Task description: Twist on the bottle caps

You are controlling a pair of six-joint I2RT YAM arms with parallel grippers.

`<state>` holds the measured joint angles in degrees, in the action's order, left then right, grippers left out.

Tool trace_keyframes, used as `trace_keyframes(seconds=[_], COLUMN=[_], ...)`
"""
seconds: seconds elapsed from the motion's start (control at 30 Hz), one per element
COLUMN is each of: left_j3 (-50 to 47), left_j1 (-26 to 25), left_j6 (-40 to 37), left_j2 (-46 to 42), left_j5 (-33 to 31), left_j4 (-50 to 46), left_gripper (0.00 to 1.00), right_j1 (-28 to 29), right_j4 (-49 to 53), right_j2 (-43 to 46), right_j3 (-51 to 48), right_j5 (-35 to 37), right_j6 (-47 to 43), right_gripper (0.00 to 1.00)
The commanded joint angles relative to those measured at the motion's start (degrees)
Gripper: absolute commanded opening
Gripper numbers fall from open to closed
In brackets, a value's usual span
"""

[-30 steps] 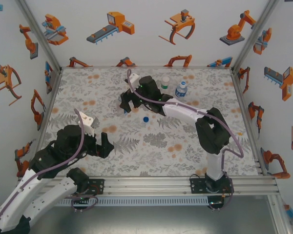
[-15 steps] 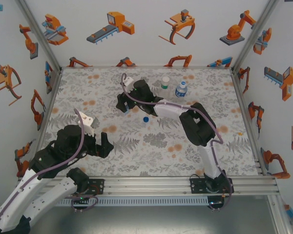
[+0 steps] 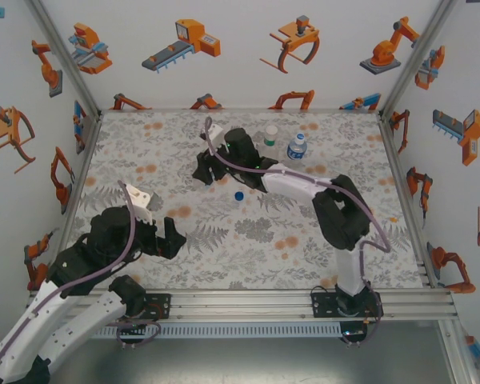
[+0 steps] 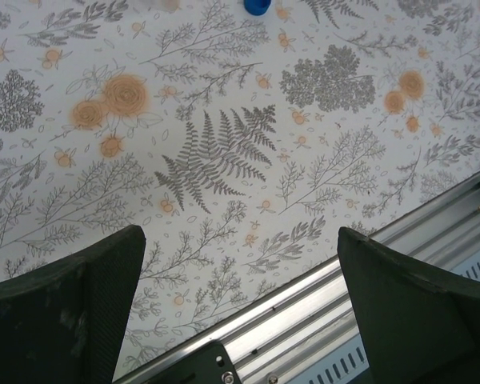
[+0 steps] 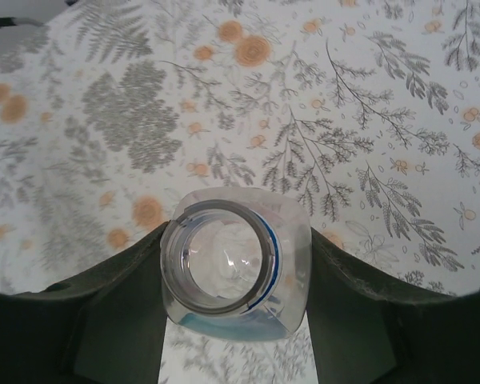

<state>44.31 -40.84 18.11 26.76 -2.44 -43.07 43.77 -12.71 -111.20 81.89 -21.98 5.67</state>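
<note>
Right gripper (image 5: 236, 244) looks clamped on the upright, capless blue-label bottle (image 5: 221, 270); blue cap (image 3: 238, 194) sits just nearside of it. Left gripper (image 4: 240, 264) gapes open, well away.

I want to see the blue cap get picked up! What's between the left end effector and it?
Nothing: in the left wrist view, the flowery table between the left end effector and the blue cap is bare.
</note>
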Motion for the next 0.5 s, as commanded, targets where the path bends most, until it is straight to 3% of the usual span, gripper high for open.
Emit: trace_keyframes(seconds=[0.0, 0.2, 0.47], left_j3=[-1.08, -2.31, -1.82], left_j1=[0.23, 0.14, 0.07], left_j6=[-4.15, -9.77, -19.88], left_j2=[-1.61, -3.86, -1.92], left_j5=[4.98, 11.69, 25.85], left_j4=[5.73, 14.2, 24.96], left_gripper=[0.97, 0.97, 0.97], right_j1=[0.44, 1.03, 3.13], right_j4=[3.6, 14.72, 24.48], right_j2=[10.15, 23.34, 36.44], right_j3=[-2.79, -6.4, -7.51], right_j5=[-4.52, -13.24, -20.41], right_j6=[-2.03, -4.52, -4.88], right_gripper=[0.41, 0.4, 0.39])
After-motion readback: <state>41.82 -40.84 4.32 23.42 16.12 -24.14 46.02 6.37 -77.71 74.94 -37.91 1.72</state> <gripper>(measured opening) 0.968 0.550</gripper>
